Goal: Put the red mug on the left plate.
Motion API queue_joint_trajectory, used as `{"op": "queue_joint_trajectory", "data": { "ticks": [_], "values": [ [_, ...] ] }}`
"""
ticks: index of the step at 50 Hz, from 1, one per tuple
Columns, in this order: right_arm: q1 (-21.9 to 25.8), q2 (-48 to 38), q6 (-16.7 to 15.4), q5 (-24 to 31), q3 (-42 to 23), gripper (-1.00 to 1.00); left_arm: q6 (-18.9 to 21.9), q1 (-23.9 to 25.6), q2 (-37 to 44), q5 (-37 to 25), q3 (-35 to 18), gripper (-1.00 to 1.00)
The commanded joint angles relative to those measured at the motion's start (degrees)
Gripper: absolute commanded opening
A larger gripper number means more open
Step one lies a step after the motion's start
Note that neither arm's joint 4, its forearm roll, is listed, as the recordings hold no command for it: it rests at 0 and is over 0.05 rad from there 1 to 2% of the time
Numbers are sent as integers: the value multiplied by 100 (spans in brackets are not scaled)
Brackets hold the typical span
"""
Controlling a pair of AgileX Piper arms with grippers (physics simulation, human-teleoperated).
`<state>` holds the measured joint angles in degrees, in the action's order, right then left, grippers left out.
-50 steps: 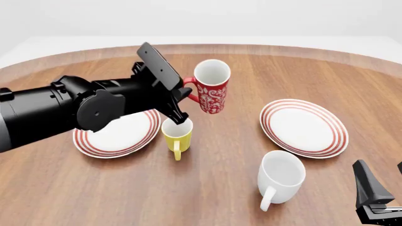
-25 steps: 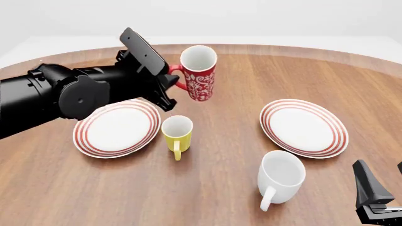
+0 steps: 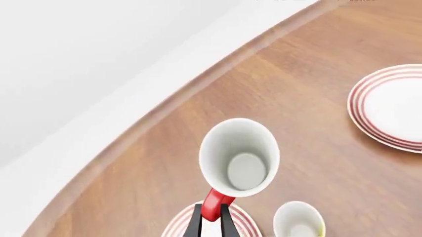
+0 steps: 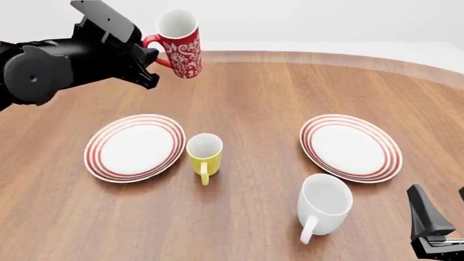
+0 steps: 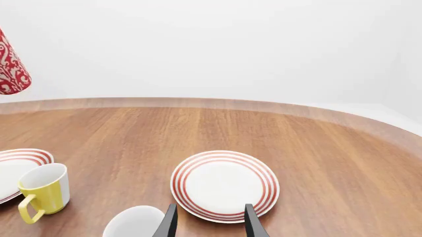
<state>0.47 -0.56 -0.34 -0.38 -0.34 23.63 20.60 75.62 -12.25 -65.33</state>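
On the round wooden table (image 4: 275, 103), brown grain, raised curved edge at the far side, plain white room behind it. Left plate (image 4: 134, 147) sits flat left of centre, right plate (image 4: 351, 147) flat on the right, the two well apart. Yellow mug (image 4: 204, 155) stands upright just beside the left plate's right rim, handle toward the camera side. White mug (image 4: 324, 204) upright near the front, close to the right plate's near rim, handle pointing front-left.

Left arm comes in high from the left, its black body raised well above the table, wrist turned so the left gripper (image 4: 150, 54) points right. Its jaws are pinched on the red loop handle of the red mug (image 4: 181, 42); wrist view shows the two dark fingers (image 3: 195, 224) either side of the handle. Red mug is in the air, roughly upright with a slight tilt, white inside visible, up over the far left part of the table, beyond the left plate and touching nothing else.

Right gripper (image 5: 209, 219) sits low at the front right corner, barely in the front view; its wrist view shows the fingers spread apart with nothing between them, aimed toward the right plate
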Motion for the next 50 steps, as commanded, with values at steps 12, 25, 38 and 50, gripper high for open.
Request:
{"op": "queue_joint_trajectory", "data": {
  "ticks": [12, 25, 38, 50],
  "values": [
    [0, 0, 0, 0, 0, 100, -73, -742, -909, -54, 678, -100],
    [0, 0, 0, 0, 0, 100, -112, -1280, -626, 245, 753, -100],
    [0, 0, 0, 0, 0, 100, -172, -1700, 287, 658, 393, -100],
    [0, 0, 0, 0, 0, 100, -227, -1828, 372, 918, 719, -100]
  ]
}}
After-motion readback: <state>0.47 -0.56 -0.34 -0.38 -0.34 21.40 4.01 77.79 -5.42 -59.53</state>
